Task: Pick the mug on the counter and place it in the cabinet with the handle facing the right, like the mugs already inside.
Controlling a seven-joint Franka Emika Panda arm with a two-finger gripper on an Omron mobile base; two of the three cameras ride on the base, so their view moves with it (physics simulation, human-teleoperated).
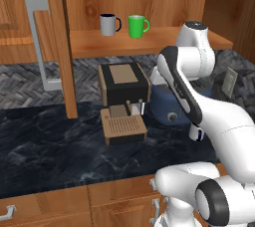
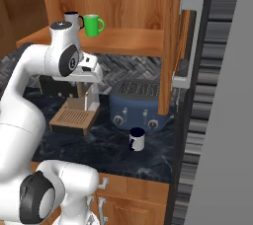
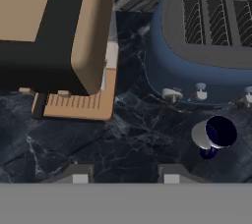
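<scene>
With its jaws apart and empty, the gripper (image 3: pixel 122 175) at the hand view's bottom should shift right over the mug (image 3: pixel 215 134) at lower right, clear of the toaster (image 3: pixel 206 46), then descend.

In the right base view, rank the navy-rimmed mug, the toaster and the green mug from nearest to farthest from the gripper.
Gripper hangs above the counter.
1. Toaster, just right of it.
2. Mug, lower right on the counter.
3. Green mug, up on the cabinet shelf.

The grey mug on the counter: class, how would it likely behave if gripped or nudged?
The mug looks rigid and probably light. Standing upright on the smooth marble-look counter, it would likely slide rather than tip. Its loop handle makes the load slightly lopsided, so it may twist.
</scene>
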